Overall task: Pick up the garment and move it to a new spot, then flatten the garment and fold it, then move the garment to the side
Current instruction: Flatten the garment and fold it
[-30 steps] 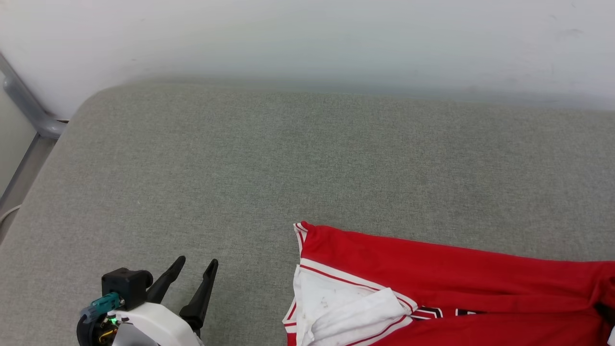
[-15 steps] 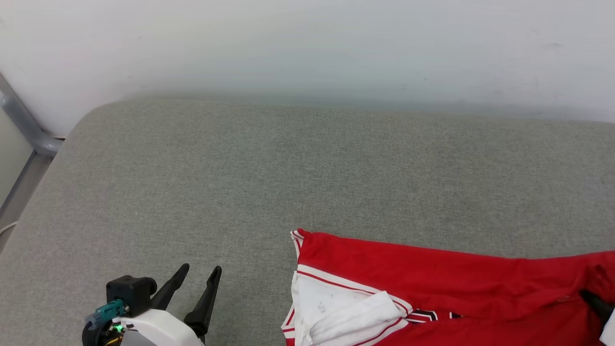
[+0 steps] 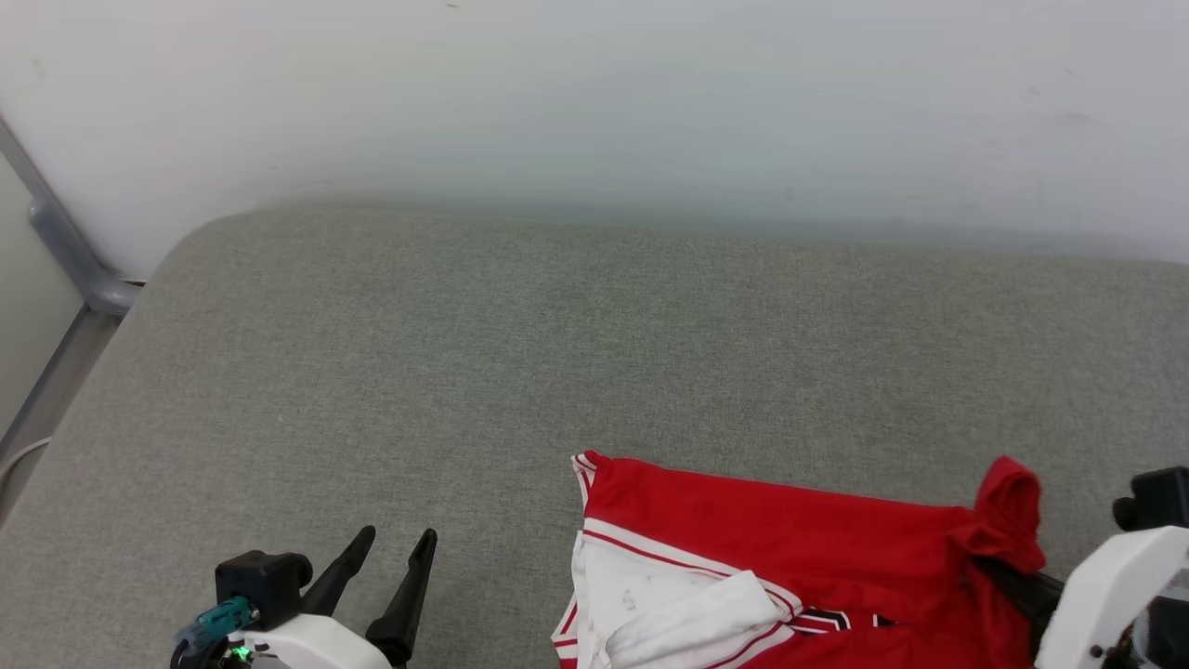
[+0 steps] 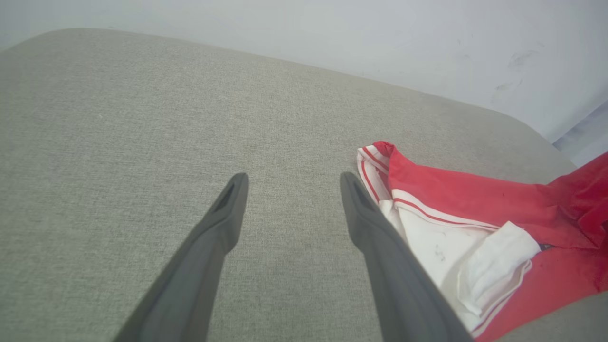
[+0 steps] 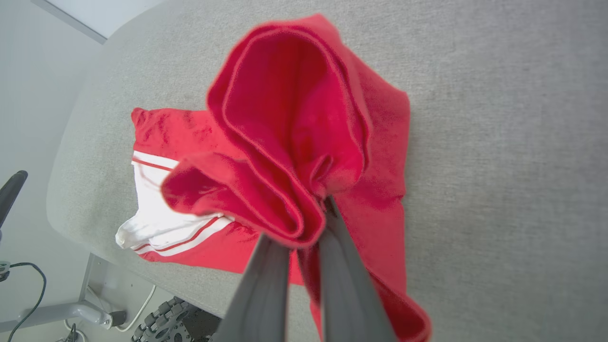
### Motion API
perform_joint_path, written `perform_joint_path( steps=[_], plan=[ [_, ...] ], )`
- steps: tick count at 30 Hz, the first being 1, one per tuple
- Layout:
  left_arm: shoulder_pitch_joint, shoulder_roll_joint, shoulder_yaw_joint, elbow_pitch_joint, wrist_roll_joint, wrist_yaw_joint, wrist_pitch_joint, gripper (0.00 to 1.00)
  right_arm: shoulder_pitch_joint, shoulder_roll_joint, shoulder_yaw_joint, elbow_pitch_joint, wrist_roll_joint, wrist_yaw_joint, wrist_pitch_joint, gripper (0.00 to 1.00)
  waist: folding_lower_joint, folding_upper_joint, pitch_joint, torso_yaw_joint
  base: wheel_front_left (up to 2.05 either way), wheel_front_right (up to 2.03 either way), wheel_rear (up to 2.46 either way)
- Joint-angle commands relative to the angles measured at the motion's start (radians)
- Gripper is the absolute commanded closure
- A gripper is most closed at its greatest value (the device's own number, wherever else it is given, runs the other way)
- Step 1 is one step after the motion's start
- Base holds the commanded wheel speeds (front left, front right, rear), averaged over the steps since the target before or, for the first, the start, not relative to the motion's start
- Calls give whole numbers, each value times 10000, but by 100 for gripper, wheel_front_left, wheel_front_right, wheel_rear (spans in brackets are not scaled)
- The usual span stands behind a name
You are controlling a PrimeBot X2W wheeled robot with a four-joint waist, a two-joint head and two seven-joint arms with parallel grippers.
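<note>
Newly lifted, the garment [image 3: 790,539] bunches between clamped right fingers [image 5: 263,289]; left fingers [image 3: 409,585] stand wide; folding seems underway.

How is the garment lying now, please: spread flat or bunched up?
Neither, it is folded and mostly flat: a white sleeve is folded over the garment, and the right gripper pinches a raised red fold.

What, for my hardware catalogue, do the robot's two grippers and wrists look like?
The left gripper has two long, dark, tapering fingers on a glossy white wrist shell, with a black block, a teal connector and a small green light. The right gripper has the same dark grey fingers, a white casing and a black box.
</note>
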Motion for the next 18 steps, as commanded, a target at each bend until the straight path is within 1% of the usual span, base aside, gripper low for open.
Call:
perform_joint_path(
  steps=[1,6,10,14,18],
  plan=[
    [151,-73,73,43,84,-45,-45,0,-74,385,233,-202,-148,-9,204,100,0,0,-51,38,0,0,0],
    [267,-84,187,100,139,-58,-45,0,-313,1244,691,-349,72,-9,710,100,0,0,-177,159,0,0,0],
    [322,-69,253,77,135,-47,-45,0,-427,1437,1082,-298,330,-9,856,100,0,0,-232,238,0,0,0],
    [415,-26,321,33,113,-15,-44,0,-589,1479,2057,131,1180,-9,444,100,0,0,-277,353,0,0,0],
    [477,28,345,5,109,22,-35,0,-935,1464,2926,843,1694,-9,-43,100,0,0,-320,472,0,0,0]
  ],
)
